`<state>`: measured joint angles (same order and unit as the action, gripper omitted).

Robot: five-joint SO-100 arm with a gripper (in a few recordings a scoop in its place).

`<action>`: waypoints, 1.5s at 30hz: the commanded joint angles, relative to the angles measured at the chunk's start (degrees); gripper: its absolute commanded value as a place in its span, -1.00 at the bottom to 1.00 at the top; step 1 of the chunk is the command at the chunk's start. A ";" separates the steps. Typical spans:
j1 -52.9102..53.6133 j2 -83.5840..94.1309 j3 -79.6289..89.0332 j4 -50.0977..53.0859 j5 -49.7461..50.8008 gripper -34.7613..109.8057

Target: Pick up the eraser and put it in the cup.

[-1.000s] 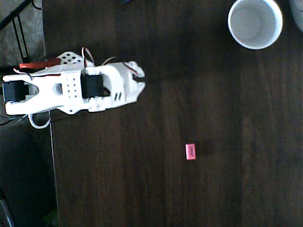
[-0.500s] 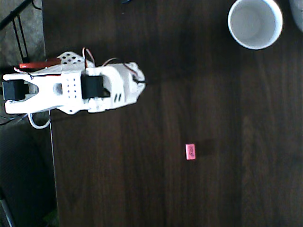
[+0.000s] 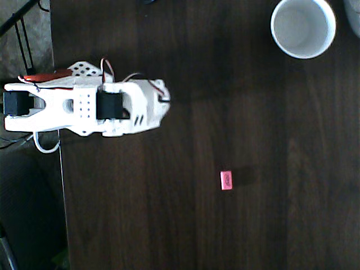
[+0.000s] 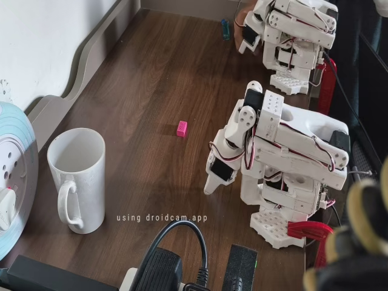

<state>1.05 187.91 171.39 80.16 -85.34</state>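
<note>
Step in hand: approach, not yet begun. White end effector (image 4: 212, 182) folded near arm base, seemingly pressed together, holds nothing. Tiny pink-red rectangular eraser (image 3: 226, 180) lies on dark wooden surface (image 3: 169, 225), well apart from white round cup (image 3: 303, 26). Next move: reach out over eraser, spread fingers.

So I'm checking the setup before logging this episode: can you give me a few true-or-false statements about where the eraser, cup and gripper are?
1. The small pink-red rectangular eraser lies on the dark wooden table. True.
2. The eraser is inside the round white cup. False: the cup is empty and the eraser lies apart from it.
3. The white arm's gripper holds the eraser. False: it is clear of the eraser.
4. The cup has a handle. True.
</note>
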 commanded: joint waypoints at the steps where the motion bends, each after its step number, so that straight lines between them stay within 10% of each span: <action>1: -1.32 0.88 -5.27 5.98 1.41 -0.52; 13: 2.99 -2.02 -12.57 5.19 8.88 -0.52; 33: 22.24 -62.84 -43.07 -21.09 30.41 -0.52; 45: 28.30 -84.37 -58.62 -21.71 32.87 -0.17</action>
<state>28.12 103.27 115.05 60.29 -51.77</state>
